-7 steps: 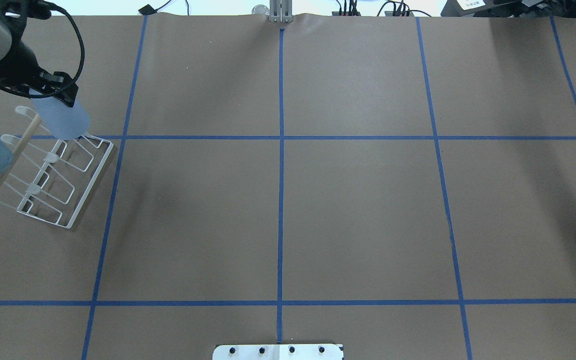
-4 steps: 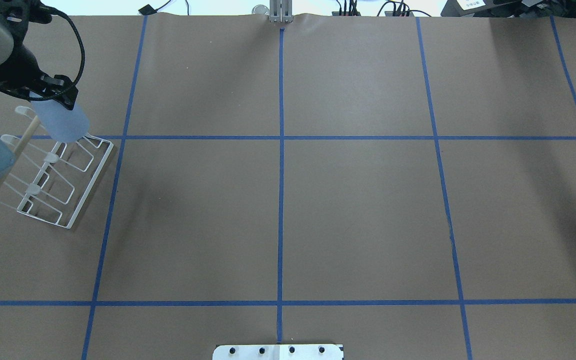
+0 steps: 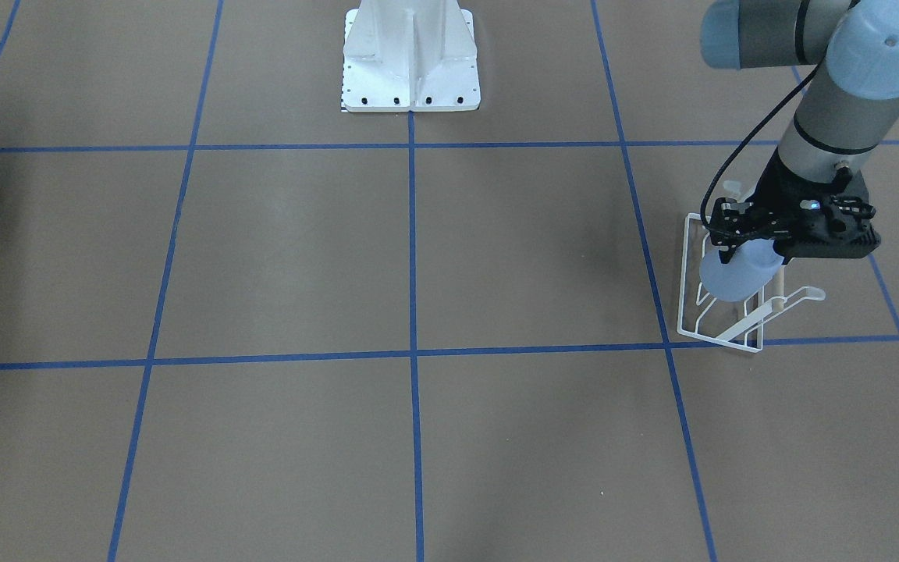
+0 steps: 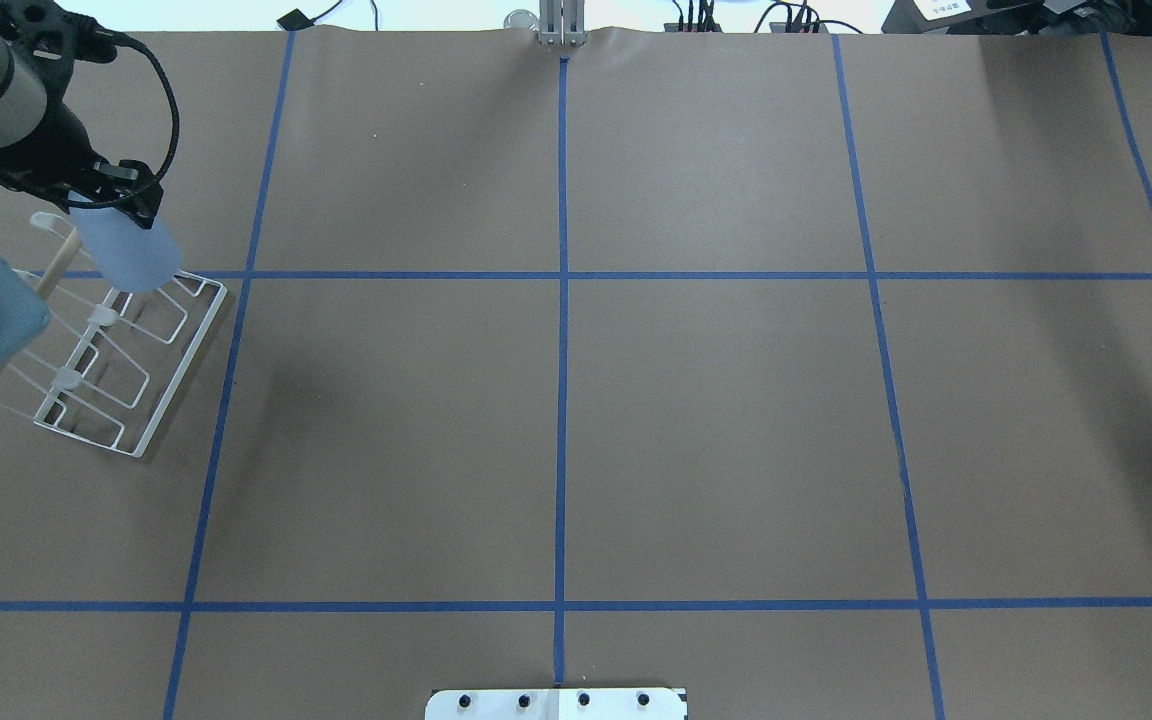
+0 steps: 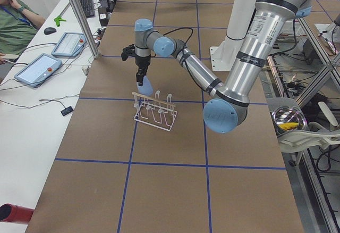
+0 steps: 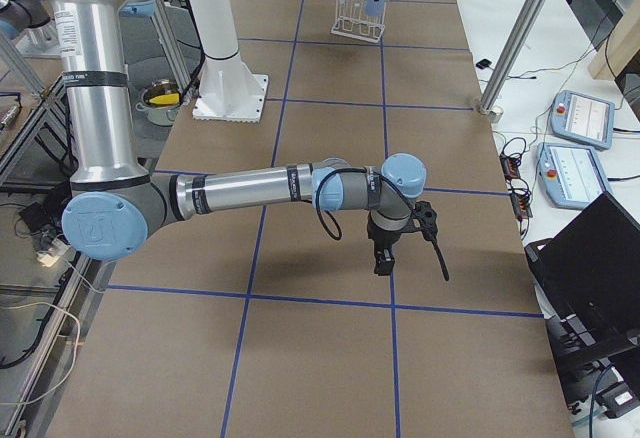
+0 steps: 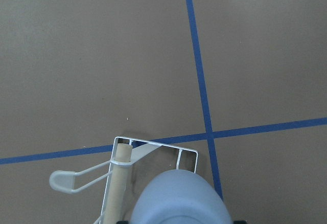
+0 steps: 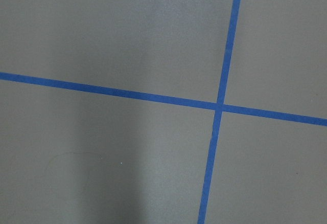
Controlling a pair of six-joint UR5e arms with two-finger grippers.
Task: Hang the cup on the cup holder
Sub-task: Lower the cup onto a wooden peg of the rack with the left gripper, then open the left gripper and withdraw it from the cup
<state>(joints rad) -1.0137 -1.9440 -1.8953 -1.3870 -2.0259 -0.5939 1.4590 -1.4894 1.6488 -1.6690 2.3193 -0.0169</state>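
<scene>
cup holder (image 4: 184, 372): white wire, wood dowel; upright | cup (image 4: 126, 252): lt blue; tilted; over its far end

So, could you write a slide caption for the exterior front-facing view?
The left gripper holds the light blue cup at one end of the white wire cup holder.

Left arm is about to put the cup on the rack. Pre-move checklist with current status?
1. Grip: left gripper shut on the cup: ok.
2. Orientation: the cup is tilted, its wider end toward the cup holder: ok.
3. Cup holder upright on the table, no other cup on it: ok.
4. Cup lined up with one of the prongs: cannot tell, the cup covers that end.
5. Right gripper far from the cup holder: ok.
</scene>
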